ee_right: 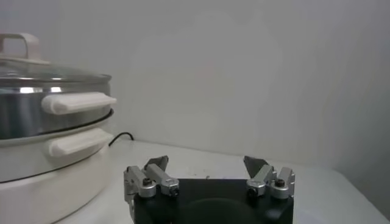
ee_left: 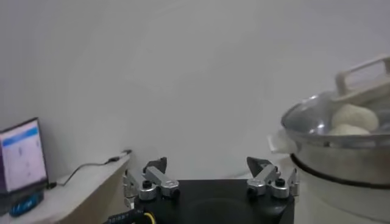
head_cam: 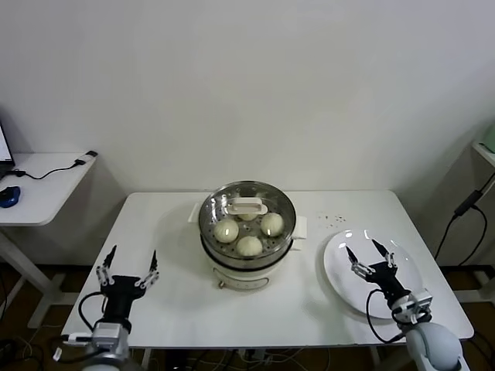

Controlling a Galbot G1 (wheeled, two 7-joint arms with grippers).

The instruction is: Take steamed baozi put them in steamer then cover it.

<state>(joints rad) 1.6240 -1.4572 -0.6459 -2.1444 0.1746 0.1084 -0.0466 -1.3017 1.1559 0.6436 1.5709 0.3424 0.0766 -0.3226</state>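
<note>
The steamer (head_cam: pixel 247 263) stands at the middle of the white table, with the clear glass cover (head_cam: pixel 267 199) and its white bar handle (head_cam: pixel 247 206) resting on top. Through the glass I see four steamed baozi (head_cam: pixel 249 246) on the tray. In the left wrist view the steamer (ee_left: pixel 347 161) shows with buns under the lid (ee_left: pixel 323 115); in the right wrist view its white side handle (ee_right: pixel 78 102) shows. My left gripper (head_cam: pixel 128 268) is open over the table's front left. My right gripper (head_cam: pixel 370 256) is open above the white plate (head_cam: pixel 340 270), empty.
A side desk (head_cam: pixel 39 189) with a blue mouse (head_cam: pixel 8 195) and cables stands at the left. A lit screen (ee_left: pixel 23 155) shows in the left wrist view. A black cable (head_cam: pixel 464 205) hangs at the right. The plate lies at the front right.
</note>
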